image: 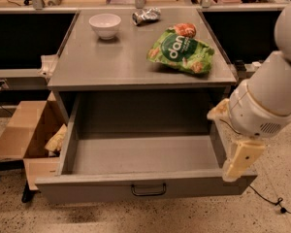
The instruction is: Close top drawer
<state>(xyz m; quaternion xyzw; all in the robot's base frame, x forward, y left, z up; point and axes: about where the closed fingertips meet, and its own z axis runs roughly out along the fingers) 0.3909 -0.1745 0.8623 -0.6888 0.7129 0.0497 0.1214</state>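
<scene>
At lower right hangs the pincer (240,159), spread wide, beside the right front corner of the top drawer (145,155), pulled wide out under the tabletop (111,62): stiff metal, probably heavy-sliding, best pushed flat near its central handle (149,190).

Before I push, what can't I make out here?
Camera view only:
- Right front corner of the top drawer: hidden behind the gripper, which hangs there; contact unclear.
- Below the drawer front: all but a strip of floor cut off by the bottom edge.
- Upper part of the arm: cut off by the right edge.
</scene>
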